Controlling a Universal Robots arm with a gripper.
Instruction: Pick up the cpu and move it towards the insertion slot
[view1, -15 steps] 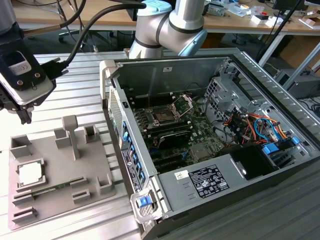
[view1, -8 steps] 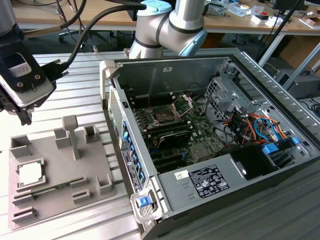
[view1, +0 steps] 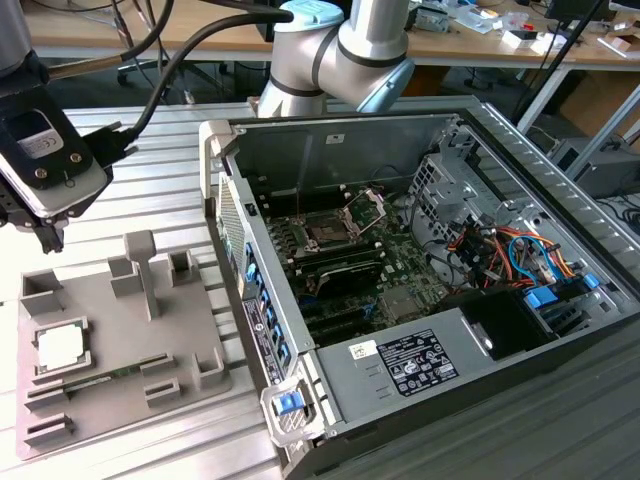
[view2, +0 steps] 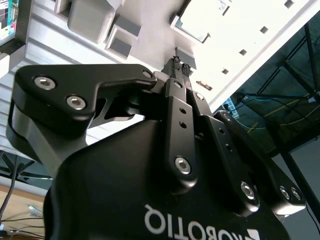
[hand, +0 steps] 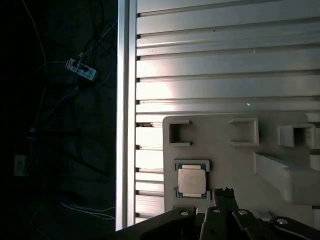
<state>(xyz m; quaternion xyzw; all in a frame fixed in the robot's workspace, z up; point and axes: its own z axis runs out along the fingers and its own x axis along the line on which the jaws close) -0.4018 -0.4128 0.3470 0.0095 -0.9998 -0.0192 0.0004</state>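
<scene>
We see the gripper (hand: 225, 192) hanging above the tray (hand: 225, 150), clear of it. Its fingers are drawn narrow, nearly tip to tip, with nothing between them. The cpu (hand: 191, 181) lies flat in a square recess by the tray's edge nearest the table (hand: 210, 65) edge. In the first wrist view the tips sit just off to one side of it, not over its middle.

We judge the main risk to be the narrow fingers. Brought down as they are, they would land on the cpu's top or the recess rim rather than straddle the chip. The recess walls hug the cpu closely, so there is little room for a fingertip. A shallow or off-centre grip could tilt the chip or let it slip.

The tall post (view1: 140, 265) stands in the tray's middle, apart from the cpu but close enough to catch a swinging wrist. The slot (view1: 330, 232) lies inside the case (view1: 250, 260), behind its raised side wall, and its bracket (view1: 367, 207) stands up beside it — both could snag a low pass.

Room is good upward and over the bare slats beyond the tray's far edge. The table's edge runs close beside the tray, so a dropped chip could go over it.
</scene>
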